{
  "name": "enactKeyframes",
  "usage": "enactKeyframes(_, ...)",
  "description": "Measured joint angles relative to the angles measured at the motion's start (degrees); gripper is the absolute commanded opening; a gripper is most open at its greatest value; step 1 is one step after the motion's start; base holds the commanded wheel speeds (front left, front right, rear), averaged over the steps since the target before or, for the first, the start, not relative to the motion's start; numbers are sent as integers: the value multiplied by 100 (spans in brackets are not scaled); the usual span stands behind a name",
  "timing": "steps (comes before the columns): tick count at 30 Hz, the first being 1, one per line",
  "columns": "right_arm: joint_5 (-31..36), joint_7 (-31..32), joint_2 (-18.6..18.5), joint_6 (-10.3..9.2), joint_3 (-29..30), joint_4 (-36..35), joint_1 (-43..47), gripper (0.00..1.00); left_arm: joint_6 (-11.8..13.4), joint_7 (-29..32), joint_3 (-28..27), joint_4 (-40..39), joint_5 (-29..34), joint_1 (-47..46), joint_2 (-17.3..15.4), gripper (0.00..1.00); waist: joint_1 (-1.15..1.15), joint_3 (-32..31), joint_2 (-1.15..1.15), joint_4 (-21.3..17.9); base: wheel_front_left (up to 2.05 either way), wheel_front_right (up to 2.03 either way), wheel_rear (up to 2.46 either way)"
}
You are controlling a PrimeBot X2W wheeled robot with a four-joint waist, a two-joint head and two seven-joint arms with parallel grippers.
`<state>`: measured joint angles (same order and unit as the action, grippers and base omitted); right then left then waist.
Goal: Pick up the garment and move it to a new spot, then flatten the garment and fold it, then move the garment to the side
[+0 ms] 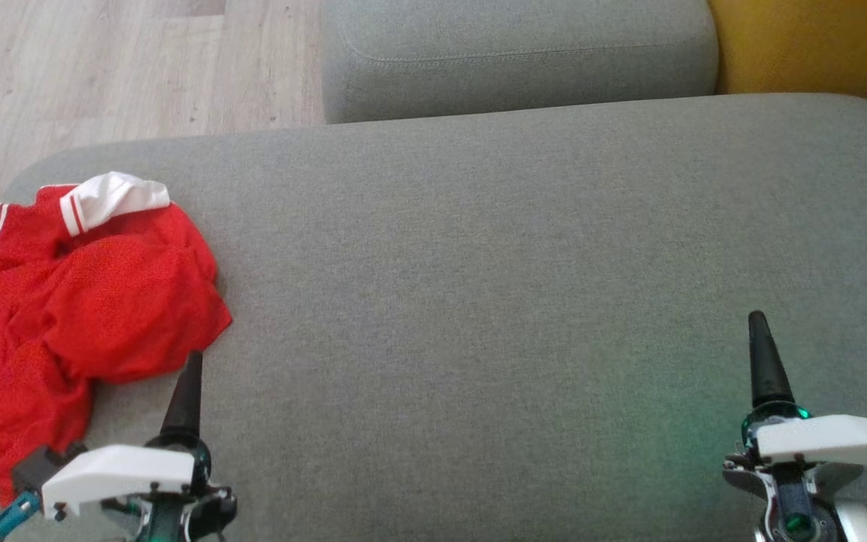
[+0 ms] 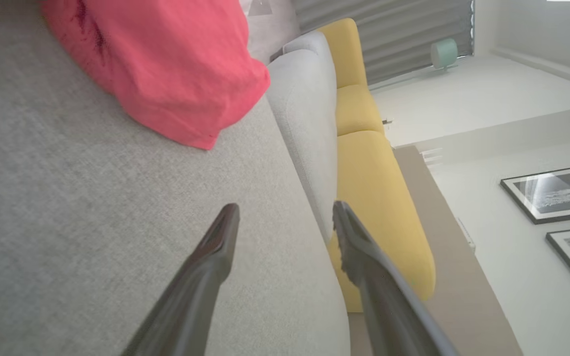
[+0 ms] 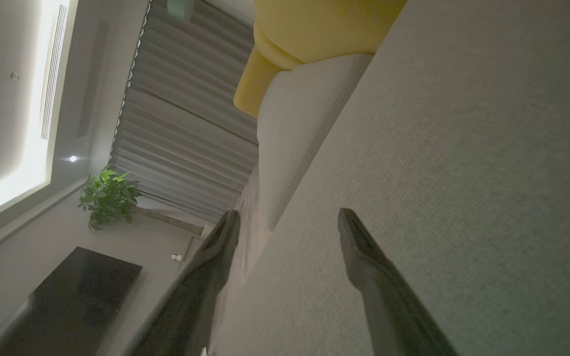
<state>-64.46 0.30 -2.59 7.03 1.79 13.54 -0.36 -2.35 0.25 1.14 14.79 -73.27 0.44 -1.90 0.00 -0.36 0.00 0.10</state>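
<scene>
The left claw (image 2: 285,217) gapes wide, holding nothing. The red shirt (image 1: 80,301) lies crumpled just ahead and to its left on the grey cushion (image 1: 479,263). The right claw (image 3: 287,220), equally wide and holding nothing, sits well apart from the shirt.

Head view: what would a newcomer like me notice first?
The crumpled red garment with white trim, lying at the left end of the grey sofa seat. Then the two open, empty grippers: the left gripper close beside the garment, the right gripper far across the seat.
</scene>
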Motion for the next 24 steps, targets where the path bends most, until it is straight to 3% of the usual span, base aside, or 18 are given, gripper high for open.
enactKeyframes(24,1981,-393,-22,0,-475,-162,139,100,336,-397,186,-136,2079,199,-18,100,0,-1,0,9,0,0,0)
